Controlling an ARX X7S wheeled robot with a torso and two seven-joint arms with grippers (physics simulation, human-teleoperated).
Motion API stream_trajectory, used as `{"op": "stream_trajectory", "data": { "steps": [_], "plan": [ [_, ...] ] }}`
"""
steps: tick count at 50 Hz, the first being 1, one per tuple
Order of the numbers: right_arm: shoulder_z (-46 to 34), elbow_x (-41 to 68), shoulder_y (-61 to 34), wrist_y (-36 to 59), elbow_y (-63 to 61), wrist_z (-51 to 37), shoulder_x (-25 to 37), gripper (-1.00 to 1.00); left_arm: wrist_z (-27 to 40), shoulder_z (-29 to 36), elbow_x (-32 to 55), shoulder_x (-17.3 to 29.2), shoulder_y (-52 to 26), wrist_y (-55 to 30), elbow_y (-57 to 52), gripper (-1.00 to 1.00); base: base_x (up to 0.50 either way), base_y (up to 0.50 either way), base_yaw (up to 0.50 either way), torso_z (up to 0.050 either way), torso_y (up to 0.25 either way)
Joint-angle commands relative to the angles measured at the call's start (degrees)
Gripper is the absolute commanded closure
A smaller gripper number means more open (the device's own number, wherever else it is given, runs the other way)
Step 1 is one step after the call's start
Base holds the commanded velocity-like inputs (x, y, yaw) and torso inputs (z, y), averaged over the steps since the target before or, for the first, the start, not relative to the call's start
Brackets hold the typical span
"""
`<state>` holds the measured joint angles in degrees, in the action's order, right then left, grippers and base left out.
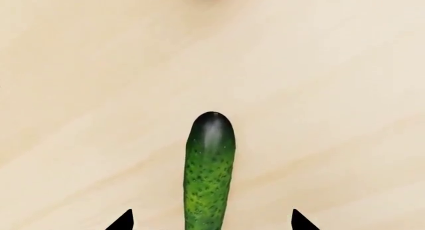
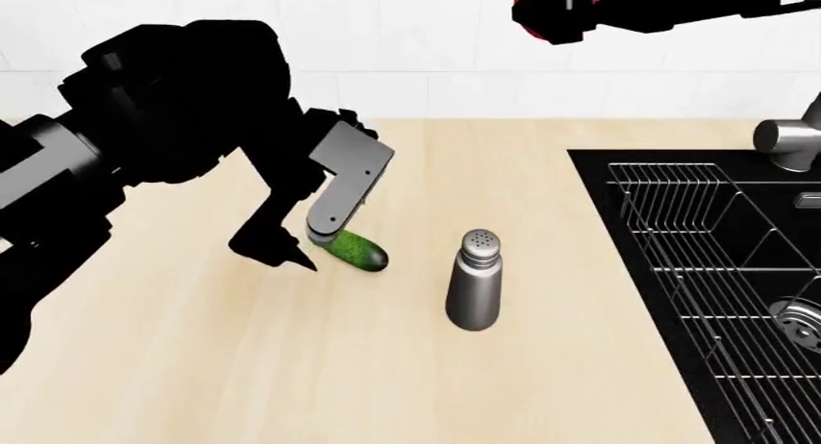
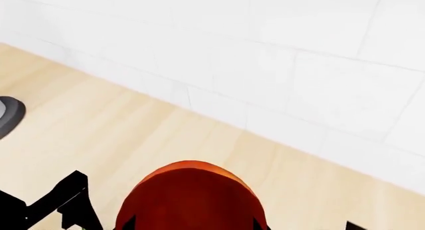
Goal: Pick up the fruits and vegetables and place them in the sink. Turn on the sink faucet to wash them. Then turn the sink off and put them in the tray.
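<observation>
left gripper point(image 1: 212, 220) spread wide astride the cucumber point(image 1: 209, 175) on the counter point(image 1: 319, 90), not yet grasping; right gripper point(image 3: 192, 225) apparently clamped on the red-orange fruit point(image 3: 192, 200), raised high; sink point(image 2: 770, 406) holding 0 of 2 items; washing and traying outstanding.

Left arm point(image 2: 141, 108) — bulky matte-black links with one flat grey bracket point(image 2: 344, 180) near the wrist; left gripper point(image 1: 211, 221) — pointed black fingertips point(image 1: 123, 221).

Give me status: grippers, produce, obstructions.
Left gripper open, straddling cucumber on counter. Right gripper holds red-orange fruit. Steel shaker stands between cucumber and sink.
</observation>
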<state>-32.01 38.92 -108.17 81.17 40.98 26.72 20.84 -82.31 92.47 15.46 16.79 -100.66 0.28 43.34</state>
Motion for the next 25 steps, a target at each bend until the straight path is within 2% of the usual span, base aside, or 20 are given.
{"op": "stream_trajectory", "data": {
  "steps": [1, 3, 5, 11, 19, 25],
  "plan": [
    [-0.5, 0.2, 0.9, -0.9, -0.1, 0.5, 0.2, 1.00, -0.4, 0.6, 1.2, -0.2, -0.4, -5.7, -1.3, -1.00, 0.00, 0.00, 0.00, 0.000, 0.000],
    [-0.7, 0.2, 0.9, -1.2, -0.2, 0.9, 0.4, 1.00, 0.0, 0.6, 2.4, -0.5, -0.7, -11.1, -2.4, -1.00, 0.00, 0.00, 0.00, 0.000, 0.000],
    [-0.7, 0.2, 0.8, -1.5, -0.1, 1.0, 0.5, 1.00, 0.5, 0.9, 2.0, -0.5, -0.8, -12.1, -2.8, -1.00, 0.00, 0.00, 0.00, 0.000, 0.000],
    [-0.8, 0.5, 0.7, -1.5, -0.6, 1.2, 0.8, 1.00, 1.3, 1.5, 0.9, -0.3, -0.9, -10.3, -2.6, -1.00, 0.00, 0.00, 0.00, 0.000, 0.000],
    [-1.1, 0.5, 0.6, -1.6, -0.6, 1.3, 1.0, 1.00, 2.4, 1.6, 0.5, -0.3, -0.9, -10.0, -2.6, -1.00, 0.00, 0.00, 0.00, 0.000, -0.221],
    [-1.3, 0.6, 0.7, -1.8, -0.6, 1.4, 1.1, 1.00, 2.8, 1.3, 0.9, -0.3, -0.9, -10.6, -2.7, -1.00, 0.00, 0.00, 0.00, 0.000, -0.005]
  ]
}}
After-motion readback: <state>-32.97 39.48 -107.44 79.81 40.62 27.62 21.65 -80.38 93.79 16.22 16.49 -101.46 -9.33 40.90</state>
